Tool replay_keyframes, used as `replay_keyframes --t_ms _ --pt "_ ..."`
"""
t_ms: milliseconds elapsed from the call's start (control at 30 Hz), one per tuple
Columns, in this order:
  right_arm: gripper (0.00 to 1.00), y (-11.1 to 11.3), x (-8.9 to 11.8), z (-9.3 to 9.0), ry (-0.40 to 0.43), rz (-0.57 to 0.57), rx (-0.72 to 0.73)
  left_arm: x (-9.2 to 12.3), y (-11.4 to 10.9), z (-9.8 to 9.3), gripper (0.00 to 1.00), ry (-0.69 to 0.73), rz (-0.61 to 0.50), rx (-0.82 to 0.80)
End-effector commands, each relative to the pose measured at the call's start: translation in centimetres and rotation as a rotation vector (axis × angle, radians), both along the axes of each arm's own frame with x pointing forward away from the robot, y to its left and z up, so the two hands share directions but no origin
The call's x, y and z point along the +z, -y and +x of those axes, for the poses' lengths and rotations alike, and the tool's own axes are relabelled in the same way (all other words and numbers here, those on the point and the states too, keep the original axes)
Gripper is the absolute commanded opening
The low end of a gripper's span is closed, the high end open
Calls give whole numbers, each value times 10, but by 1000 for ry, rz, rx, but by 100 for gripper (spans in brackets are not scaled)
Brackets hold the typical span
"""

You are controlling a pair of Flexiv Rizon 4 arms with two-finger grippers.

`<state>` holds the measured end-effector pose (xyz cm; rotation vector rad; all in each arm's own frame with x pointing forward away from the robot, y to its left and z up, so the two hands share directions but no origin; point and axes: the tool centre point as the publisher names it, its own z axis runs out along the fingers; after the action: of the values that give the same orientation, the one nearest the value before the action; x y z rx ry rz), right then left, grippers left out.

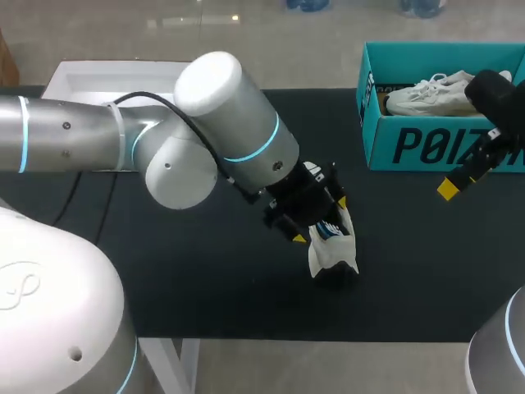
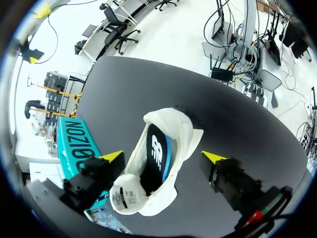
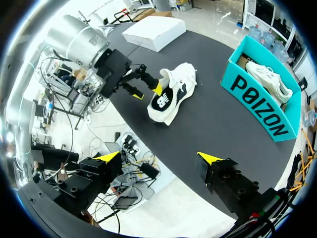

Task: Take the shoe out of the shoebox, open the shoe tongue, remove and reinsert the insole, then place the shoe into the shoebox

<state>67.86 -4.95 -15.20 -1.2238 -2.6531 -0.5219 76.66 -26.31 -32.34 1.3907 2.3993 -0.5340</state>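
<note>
Shoe (image 1: 335, 250) lies mid counter (image 1: 205, 287), between fingers of the released left tool (image 2: 163, 157). Released right tool (image 3: 158, 156) hovers beside the shoebox (image 1: 426, 148).

Dark lettering (image 1: 447, 146) on the shoebox (image 1: 376, 123); a logo (image 2: 157, 148) on the insole (image 2: 151, 176).

The bench (image 1: 164, 279) has a matt black top, faintly grained like a mat. The left arm (image 1: 221, 115), from the upper left of the frame, wears a smooth, satin silver-white shell with a glossy blue ring. The shoe (image 1: 332, 250) at mid-frame is soft white cloth, lightly wrinkled; its insole (image 2: 156, 158) is smooth black with a printed white and blue mark. The shoebox (image 1: 435, 144) at the upper right is matt teal card. A second shoe (image 1: 426, 94) inside it is off-white mesh with cord laces. The left gripper (image 2: 164, 157) and right gripper (image 3: 159, 157) have fingers of matt black plastic with smooth yellow tips.
</note>
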Motion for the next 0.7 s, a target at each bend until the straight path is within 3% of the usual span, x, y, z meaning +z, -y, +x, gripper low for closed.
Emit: replay_keyframes --t_ms 33,133,300,333,400,700 --pt "100 -1 0 2 -4 -2 0 1 2 0 100 -1 18 1" --pt "100 -1 0 2 -4 -2 0 1 2 0 100 -1 18 1" --pt "100 -1 0 2 -4 -2 0 2 11 3 100 65 139 30" --pt "100 -1 0 2 -4 -2 0 3 13 5 60 90 179 40" --pt "100 -1 0 2 -4 -2 0 2 13 7 0 114 219 77" --pt "100 -1 0 2 -4 -2 0 7 14 9 0 101 188 70"
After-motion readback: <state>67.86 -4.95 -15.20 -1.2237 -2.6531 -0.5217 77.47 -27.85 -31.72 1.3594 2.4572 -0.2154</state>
